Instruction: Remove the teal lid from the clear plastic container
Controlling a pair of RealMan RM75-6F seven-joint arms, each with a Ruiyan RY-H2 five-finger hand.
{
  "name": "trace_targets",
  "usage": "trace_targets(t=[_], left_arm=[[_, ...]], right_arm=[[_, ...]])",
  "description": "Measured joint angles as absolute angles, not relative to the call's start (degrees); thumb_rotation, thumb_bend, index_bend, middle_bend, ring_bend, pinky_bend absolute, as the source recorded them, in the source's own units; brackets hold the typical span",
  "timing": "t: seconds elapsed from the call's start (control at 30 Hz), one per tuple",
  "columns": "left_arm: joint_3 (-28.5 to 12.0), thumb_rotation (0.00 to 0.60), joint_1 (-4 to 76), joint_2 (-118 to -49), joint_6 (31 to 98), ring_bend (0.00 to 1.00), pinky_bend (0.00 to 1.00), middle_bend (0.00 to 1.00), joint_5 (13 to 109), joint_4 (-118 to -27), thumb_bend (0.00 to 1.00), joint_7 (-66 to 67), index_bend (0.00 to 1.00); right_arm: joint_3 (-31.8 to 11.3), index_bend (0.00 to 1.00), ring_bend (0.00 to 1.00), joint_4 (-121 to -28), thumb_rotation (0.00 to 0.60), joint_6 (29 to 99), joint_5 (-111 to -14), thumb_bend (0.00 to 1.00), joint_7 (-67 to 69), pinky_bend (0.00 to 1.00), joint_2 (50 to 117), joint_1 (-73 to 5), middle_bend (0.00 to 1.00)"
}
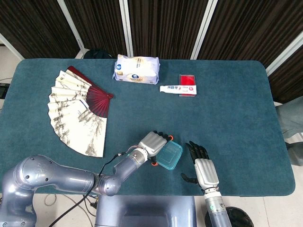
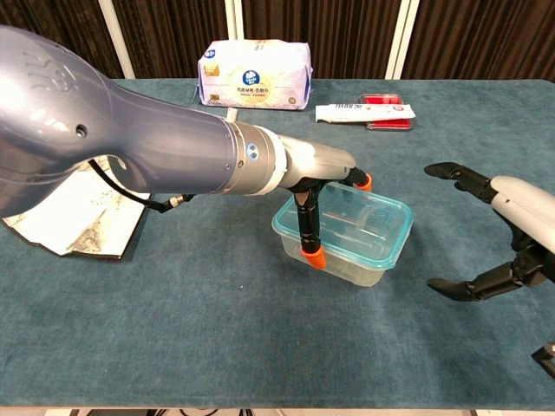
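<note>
Teal lid (image 2: 345,224) still on container (image 2: 364,264); left robot hand (image 2: 325,186) grips it, right robot hand (image 2: 503,230) at 3 o'clock spread, empty. Next: peel lid w/ right.

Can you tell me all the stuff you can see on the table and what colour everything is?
table: one, covered in teal cloth, everything sits on it.
container: one, clear plastic, near the front edge, between the two robot hands.
lid: one, teal rim, on top of the container.
folding fan: one, cream with ink drawings and dark red ribs, spread open on the left side.
pack of wipes: one, white and purple, at the back in the middle.
toothpaste tube: one, white, at the back, lying against the red box.
red box: one, red, flat, behind the tube.
left robot hand: one, silver with orange fingertips, gripping the container's left end.
right robot hand: one, white and black, fingers apart, right of the container, not touching it.
</note>
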State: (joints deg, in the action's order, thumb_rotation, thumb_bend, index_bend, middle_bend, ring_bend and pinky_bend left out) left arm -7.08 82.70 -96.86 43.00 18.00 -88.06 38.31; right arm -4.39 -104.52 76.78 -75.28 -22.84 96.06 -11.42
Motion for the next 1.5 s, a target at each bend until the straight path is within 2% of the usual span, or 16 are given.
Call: trace_targets(t=[0.73,1.5], left_arm=[[-6.7,0.600,84.3,-98.6,46.2,0.29,0.47,0.29,15.2,-88.2,0.08,39.1,0.14],[-7.7,0.600,84.4,-99.7,47.5,0.29,0.48,0.30,14.2,-88.3,0.08,39.1,0.14]], right_arm=[[-6.4,0.00,0.00,-105.1,0.600,77.4,-70.4,0.29,-25.5,0.00,100.7,-12.0,0.00],[-6.8,0.00,0.00,-106.7,0.600,78.1,-67.6,0.29,-26.7,0.00,102.1,-12.5,0.00]])
